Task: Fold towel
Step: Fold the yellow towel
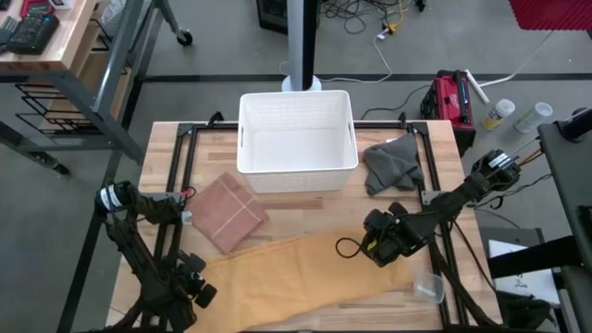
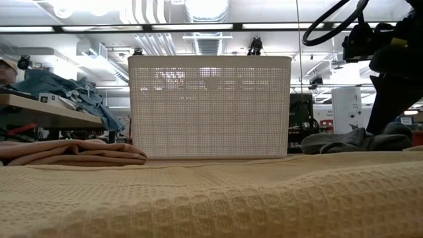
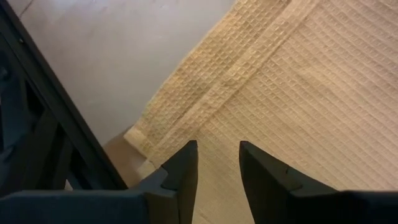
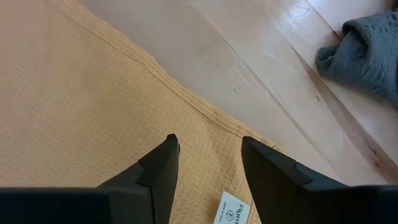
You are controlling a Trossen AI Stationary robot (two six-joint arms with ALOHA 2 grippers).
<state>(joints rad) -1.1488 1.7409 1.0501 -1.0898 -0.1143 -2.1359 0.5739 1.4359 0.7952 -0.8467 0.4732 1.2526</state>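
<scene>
A yellow waffle-weave towel [image 1: 305, 277] lies spread flat across the near part of the wooden table, and it fills the foreground of the low view [image 2: 211, 198]. My left gripper [image 1: 202, 289] is open over the towel's left end, just inside its hemmed edge and corner [image 3: 149, 137]. My right gripper [image 1: 370, 248] is open over the towel's far right part. Its fingers [image 4: 208, 155] stand above the cloth close to the far hem [image 4: 186, 96], with a white label [image 4: 233, 211] beside them. I see no cloth between either pair of fingers.
A white perforated basket [image 1: 296, 139] stands at the far middle. A folded pink-brown cloth [image 1: 229, 211] lies to its near left, and a crumpled grey cloth [image 1: 390, 165] to its right. A small clear cup [image 1: 427, 289] sits near the right front.
</scene>
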